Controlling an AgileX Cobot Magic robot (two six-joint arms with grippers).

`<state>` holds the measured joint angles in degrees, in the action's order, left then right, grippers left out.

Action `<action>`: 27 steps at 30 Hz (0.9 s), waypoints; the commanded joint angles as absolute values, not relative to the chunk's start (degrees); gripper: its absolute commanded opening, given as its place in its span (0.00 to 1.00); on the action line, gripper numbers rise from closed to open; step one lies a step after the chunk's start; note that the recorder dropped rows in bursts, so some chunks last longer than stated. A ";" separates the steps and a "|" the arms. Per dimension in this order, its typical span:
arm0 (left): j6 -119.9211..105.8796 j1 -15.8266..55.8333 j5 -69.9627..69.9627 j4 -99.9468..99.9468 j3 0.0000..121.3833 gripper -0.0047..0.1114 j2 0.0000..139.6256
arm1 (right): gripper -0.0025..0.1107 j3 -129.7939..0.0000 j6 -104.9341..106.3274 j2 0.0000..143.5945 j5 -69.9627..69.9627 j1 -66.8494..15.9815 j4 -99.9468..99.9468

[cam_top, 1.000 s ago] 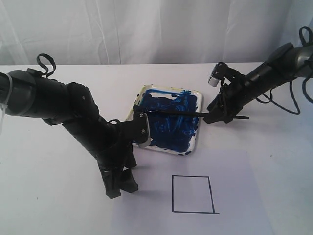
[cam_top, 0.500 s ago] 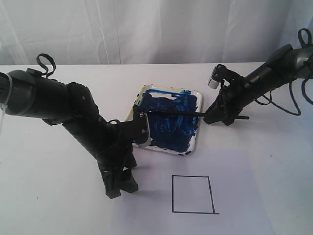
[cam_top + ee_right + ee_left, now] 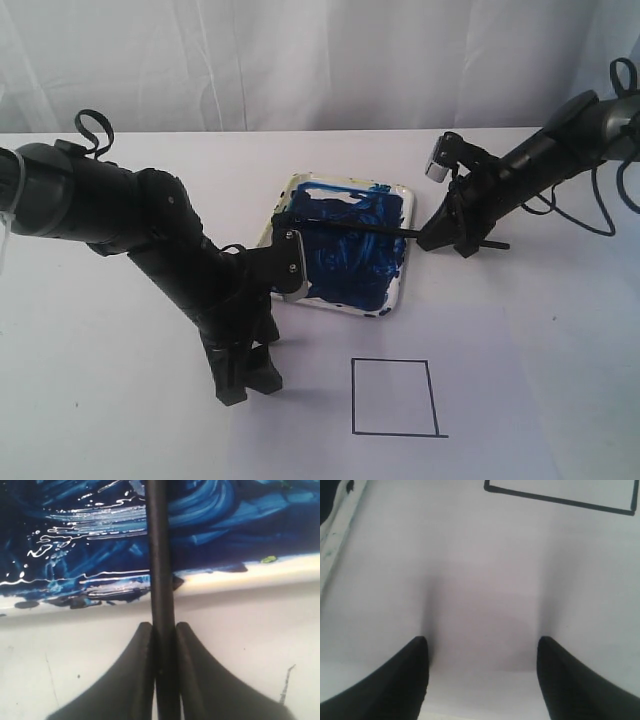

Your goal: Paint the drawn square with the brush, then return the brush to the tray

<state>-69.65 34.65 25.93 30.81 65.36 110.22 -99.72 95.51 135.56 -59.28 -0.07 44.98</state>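
Jaws of the right gripper (image 3: 160, 627) clamp the brush (image 3: 159, 555), lying across the paint-smeared tray (image 3: 240, 577), at its right edge, while the left gripper (image 3: 482, 645) hangs jaws apart by the left edge of the paper (image 3: 480, 360) bearing the blank drawn square (image 3: 393, 397).

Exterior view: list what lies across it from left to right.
left gripper → tray → right gripper. The brush and the drawn square overlap these sideways, so they are left out.
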 commanded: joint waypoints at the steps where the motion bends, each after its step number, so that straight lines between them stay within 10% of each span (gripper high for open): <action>1: -69.44 34.97 27.57 30.38 64.66 0.61 112.07 | 0.02 -99.86 96.13 135.48 -59.69 0.00 45.64; 27: -69.44 34.97 27.57 30.38 64.66 0.61 112.07 | 0.02 -96.17 78.61 107.82 -69.96 0.00 26.39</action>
<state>-69.65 34.65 25.93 30.81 65.36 110.22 -98.13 79.95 111.51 -69.34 -0.07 27.62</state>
